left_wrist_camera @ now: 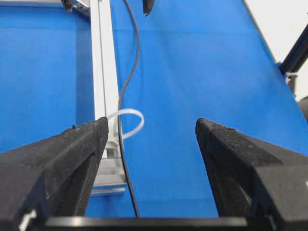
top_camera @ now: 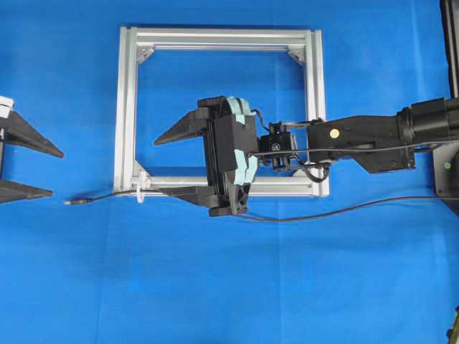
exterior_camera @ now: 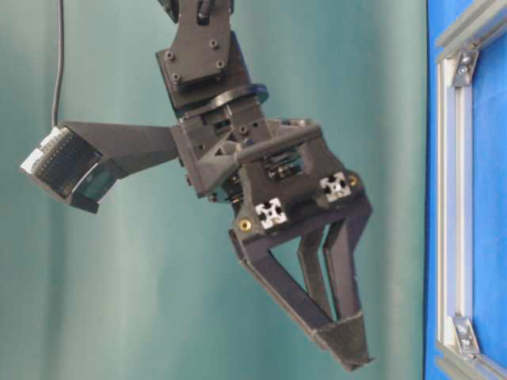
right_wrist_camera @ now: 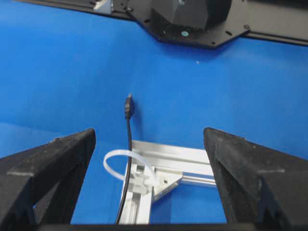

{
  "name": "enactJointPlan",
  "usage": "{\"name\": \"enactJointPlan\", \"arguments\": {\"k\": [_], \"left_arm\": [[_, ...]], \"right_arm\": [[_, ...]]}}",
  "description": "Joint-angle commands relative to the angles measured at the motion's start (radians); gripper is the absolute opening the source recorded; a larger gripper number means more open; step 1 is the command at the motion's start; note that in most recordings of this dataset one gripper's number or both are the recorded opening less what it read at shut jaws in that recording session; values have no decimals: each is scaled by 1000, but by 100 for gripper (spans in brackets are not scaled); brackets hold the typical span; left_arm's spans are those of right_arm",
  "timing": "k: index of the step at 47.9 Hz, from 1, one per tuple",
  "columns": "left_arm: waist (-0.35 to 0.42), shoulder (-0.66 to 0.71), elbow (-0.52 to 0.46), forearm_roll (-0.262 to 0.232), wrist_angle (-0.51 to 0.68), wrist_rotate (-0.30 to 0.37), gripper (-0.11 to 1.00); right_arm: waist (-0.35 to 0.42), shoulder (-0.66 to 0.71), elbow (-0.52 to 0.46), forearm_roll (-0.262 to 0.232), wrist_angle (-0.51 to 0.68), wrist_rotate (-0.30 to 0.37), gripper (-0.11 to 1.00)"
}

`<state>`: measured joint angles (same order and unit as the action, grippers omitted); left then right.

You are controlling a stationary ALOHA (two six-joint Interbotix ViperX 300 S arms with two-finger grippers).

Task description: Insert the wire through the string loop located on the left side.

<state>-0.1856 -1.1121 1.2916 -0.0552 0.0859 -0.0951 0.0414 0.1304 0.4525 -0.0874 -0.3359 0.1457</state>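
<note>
Wire (top_camera: 115, 195) already threaded through loop (top_camera: 140, 194), plug at 9 o'clock of loop. Thin, light, floppy, probably slack under push; best pinched just behind plug. Left gripper (top_camera: 29, 170) and right gripper (top_camera: 172, 166) both spread, holding nothing.

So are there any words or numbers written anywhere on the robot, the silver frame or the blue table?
No readable text: no words, numbers or brand names show in any view.
Aluminium frame: bare metal, no label.
Right arm: a small round yellowish dot, nothing written on it.
Right pincer: two small white cross-shaped marks on its body, shapes and not letters.
Blue table cover: plain.
</note>
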Motion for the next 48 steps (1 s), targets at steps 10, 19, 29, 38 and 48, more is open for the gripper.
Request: {"name": "enactJointPlan", "arguments": {"k": [10, 19, 29, 38, 48], "left_arm": [[11, 8, -23, 3, -9, 3, 67], [12, 8, -23, 3, -9, 3, 67], [15, 9, -23, 3, -9, 3, 67], [21, 11, -21, 5, -9, 3, 67], [23, 12, -20, 3, -8, 3, 67]], "right_arm": [[2, -32, -9, 5, -3, -2, 90], [2, -32, -8, 3, -3, -2, 90], [2, -31, -8, 5, 2, -2, 90], [0, -32, -8, 5, 5, -2, 90], [2, -32, -8, 3, 5, -2, 90]]}}
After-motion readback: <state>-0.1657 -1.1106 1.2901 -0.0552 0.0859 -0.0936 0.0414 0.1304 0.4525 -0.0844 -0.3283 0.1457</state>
